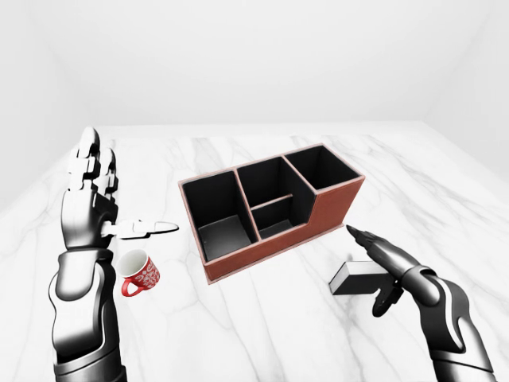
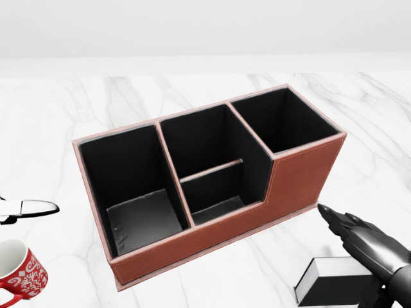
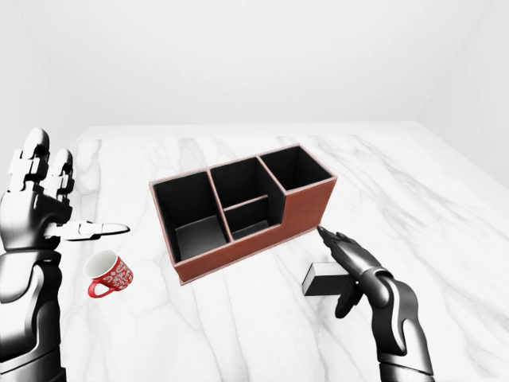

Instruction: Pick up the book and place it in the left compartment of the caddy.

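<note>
A black book [image 1: 355, 279] with white page edges stands on its edge on the marble table [image 1: 270, 326], at the lower right of the caddy. The red-brown caddy [image 2: 212, 239] has black insides: a left compartment [image 2: 131, 186], a divided middle one and a right one, all empty. My right hand [image 1: 371, 269] hovers open over the book's right part, its fingers [image 3: 342, 247] stretched toward the caddy's right end and its thumb hanging down beside the book. At the left, my left hand [image 1: 111, 199] is raised and open, thumb pointing right, holding nothing.
A red mug [image 1: 140, 273] with a white pattern stands on the table below my left hand, left of the caddy. Plain white walls surround the marble table.
</note>
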Controlling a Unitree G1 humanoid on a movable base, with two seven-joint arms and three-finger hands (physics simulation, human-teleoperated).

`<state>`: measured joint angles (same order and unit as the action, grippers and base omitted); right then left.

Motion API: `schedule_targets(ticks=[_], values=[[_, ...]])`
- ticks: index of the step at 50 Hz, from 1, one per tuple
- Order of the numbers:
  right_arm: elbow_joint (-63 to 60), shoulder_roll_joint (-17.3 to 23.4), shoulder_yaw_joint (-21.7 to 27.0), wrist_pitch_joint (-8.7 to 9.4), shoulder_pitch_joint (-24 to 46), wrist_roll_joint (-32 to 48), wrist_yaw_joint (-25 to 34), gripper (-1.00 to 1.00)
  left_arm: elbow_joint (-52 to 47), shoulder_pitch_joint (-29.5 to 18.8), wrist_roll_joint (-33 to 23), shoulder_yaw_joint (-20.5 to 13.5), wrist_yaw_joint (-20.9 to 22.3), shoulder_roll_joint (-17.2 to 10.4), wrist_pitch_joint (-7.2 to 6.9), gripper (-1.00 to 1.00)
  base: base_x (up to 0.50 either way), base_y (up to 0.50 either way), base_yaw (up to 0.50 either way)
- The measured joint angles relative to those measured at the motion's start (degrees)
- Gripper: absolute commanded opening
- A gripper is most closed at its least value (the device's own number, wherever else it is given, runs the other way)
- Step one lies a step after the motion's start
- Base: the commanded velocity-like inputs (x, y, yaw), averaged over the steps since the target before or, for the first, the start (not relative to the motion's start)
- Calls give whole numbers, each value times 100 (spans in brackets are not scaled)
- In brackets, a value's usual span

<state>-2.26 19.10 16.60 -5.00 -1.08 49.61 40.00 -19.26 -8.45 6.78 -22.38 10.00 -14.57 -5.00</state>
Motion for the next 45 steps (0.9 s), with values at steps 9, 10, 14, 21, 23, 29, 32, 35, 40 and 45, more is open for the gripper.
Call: schedule_targets(ticks=[9,10,14,21,23,29,32,35,40,45], values=[[356,91,-122,0,173,153,0,100,41,59,24,-34,3,17,0,100,0,0,0],[404,107,-135,0,193,177,0,100,44,68,27,-39,4,19,0,100,0,0,0],[597,166,-187,0,263,282,0,100,53,104,38,-61,7,27,0,100,0,0,0],[823,254,-279,0,386,367,0,-100,79,165,57,-105,17,40,0,100,0,0,0],[861,273,-301,-1,410,384,0,-100,84,180,63,-119,19,42,0,100,0,0,0],[922,307,-331,0,453,437,-1,-100,94,218,76,-149,20,49,0,100,0,0,0],[936,316,-330,0,460,462,0,-100,98,230,81,-157,20,52,0,100,0,0,0],[916,313,-329,0,443,458,-1,-100,95,240,86,-163,19,55,0,100,0,0,0],[838,296,-318,0,394,458,0,-100,80,259,90,-171,18,63,0,100,0,0,0],[661,268,-288,0,365,377,0,-100,50,273,93,-179,17,71,0,100,0,0,0]])
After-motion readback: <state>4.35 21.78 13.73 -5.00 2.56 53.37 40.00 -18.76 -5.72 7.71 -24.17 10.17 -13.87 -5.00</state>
